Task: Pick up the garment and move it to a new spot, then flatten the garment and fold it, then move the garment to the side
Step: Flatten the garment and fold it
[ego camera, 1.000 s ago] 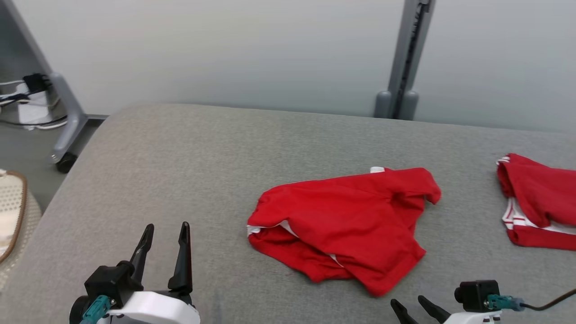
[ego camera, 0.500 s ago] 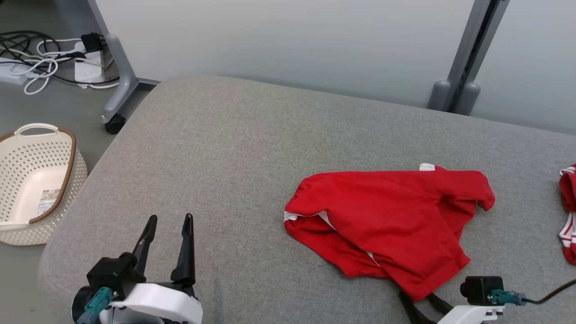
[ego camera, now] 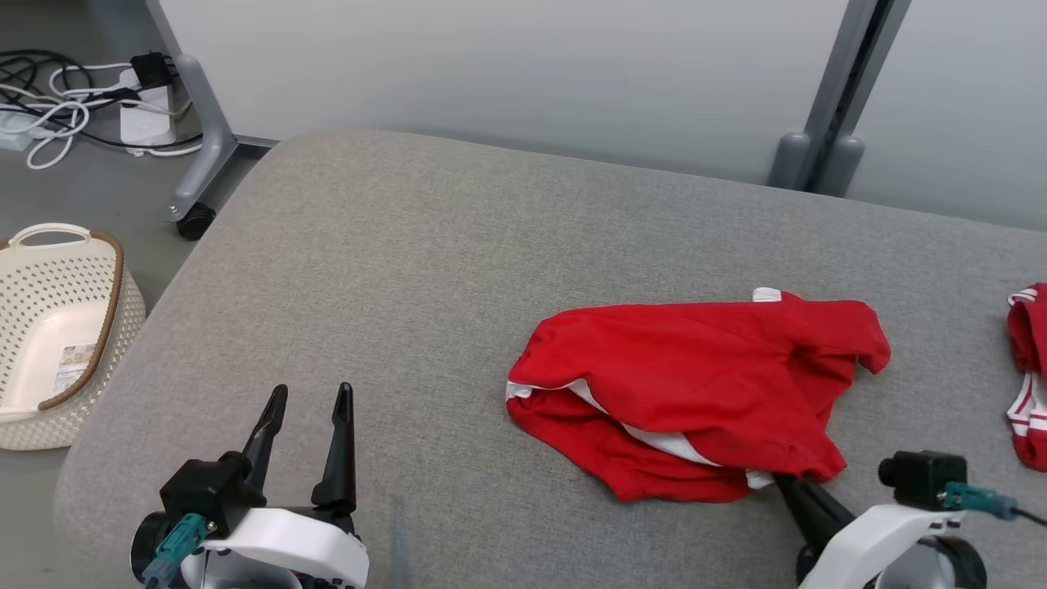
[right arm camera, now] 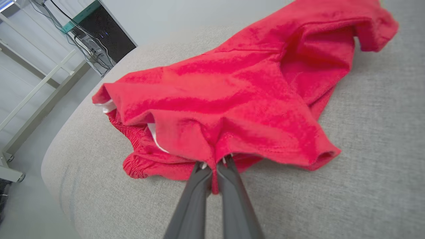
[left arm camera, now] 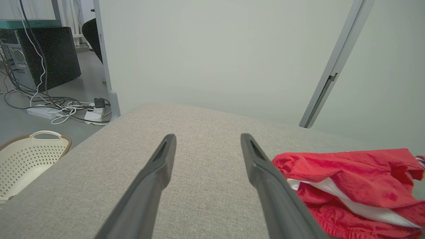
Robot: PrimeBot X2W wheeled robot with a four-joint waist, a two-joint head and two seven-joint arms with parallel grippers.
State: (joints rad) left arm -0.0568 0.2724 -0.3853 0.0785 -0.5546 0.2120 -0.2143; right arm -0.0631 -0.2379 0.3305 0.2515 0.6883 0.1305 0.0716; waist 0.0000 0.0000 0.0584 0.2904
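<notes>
Since the right end effector [right arm camera: 214, 165] grips the near hem of the garment [ego camera: 695, 384] — left end effector [ego camera: 311, 393] spread, empty — pick-up appears engaged; next, lift clear.

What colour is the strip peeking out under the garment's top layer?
White strip on the red garment; the left wrist view shows it best.

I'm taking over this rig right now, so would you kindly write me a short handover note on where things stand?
Right gripper: shut on the near hem of the red garment, which lies crumpled on the grey cushion.
Left gripper: open, holding nothing, over bare cushion to the garment's left.
Done: the grasp only.
Left: lift and relocate it, flatten, fold, move it aside.
A second red garment lies apart, further right.
</notes>
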